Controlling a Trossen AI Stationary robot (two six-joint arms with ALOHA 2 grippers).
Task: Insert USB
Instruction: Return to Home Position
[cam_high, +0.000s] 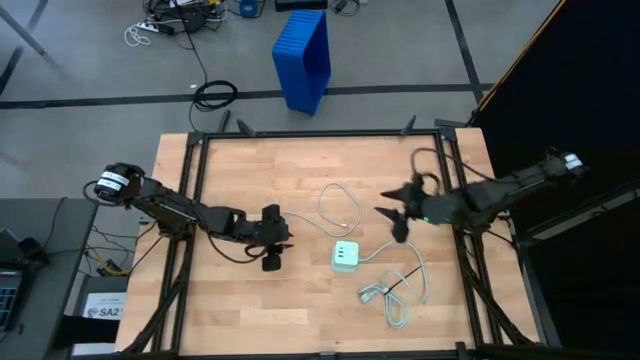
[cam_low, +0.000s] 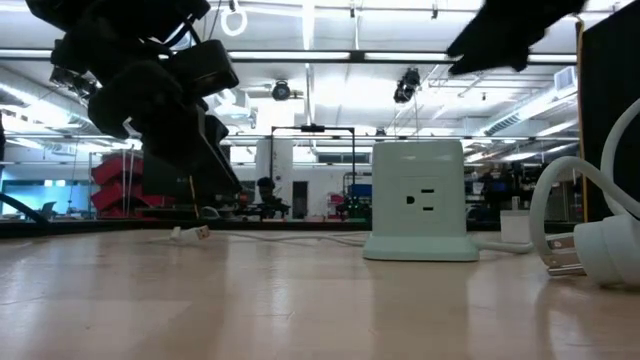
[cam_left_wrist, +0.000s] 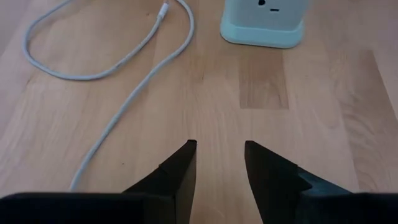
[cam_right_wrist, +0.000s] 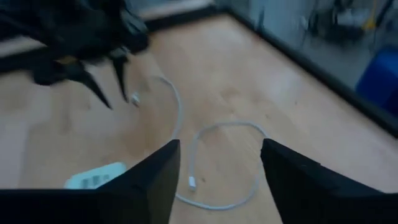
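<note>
The USB cable lies slack in a loop on the wooden table between the two arms. One small white plug rests near the charger block; the other end lies by the left arm's fingers. My left gripper is open and hovers left of the block, with the cable ahead of it. My right gripper is open above the table, right of the loop. Neither gripper touches anything.
A thicker white cord with a grey plug lies right of and nearer than the block; the plug rests on the table. The block stands upright, sockets facing the near edge. A black frame borders the table; a blue bin stands beyond.
</note>
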